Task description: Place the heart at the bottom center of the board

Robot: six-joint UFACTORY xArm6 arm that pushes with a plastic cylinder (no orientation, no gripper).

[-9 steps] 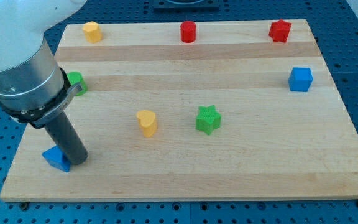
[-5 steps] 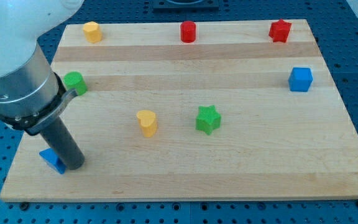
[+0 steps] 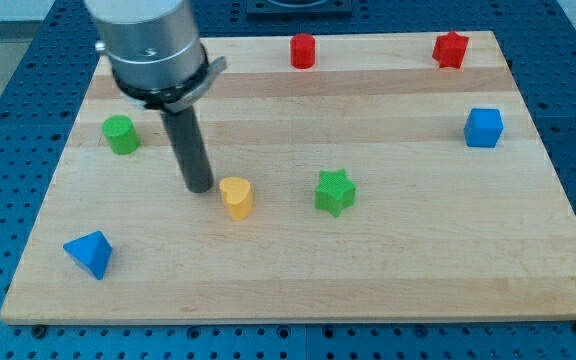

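The yellow heart (image 3: 235,196) stands a little left of the board's middle, well short of the bottom edge where it is meant to end up; in the single camera view, my tip (image 3: 200,187) sits just beside it on the view's upper left, very near and perhaps touching, though I cannot tell for sure whether contact is made. There are no fingers to speak of, only the bare rod, so nothing is held; the work is all pushing.

My judgement is that the approach is done and the push itself has not yet carried the heart anywhere near its goal; from this side, the next move calls for a steady shove down and slightly toward the view's right, with the tip kept behind the heart's centre so it does not slip off sideways.

Around it: the green star (image 3: 334,191) stands to the heart's right, apart from it, and could be clipped if the push drifts too far right; the blue pyramid (image 3: 90,253) lies well off at the lower left; the green cylinder (image 3: 120,133), red cylinder (image 3: 302,50), red star (image 3: 450,48) and blue cube (image 3: 483,127) are all well away. The wooden board (image 3: 298,290) below the heart shows nothing in the path.
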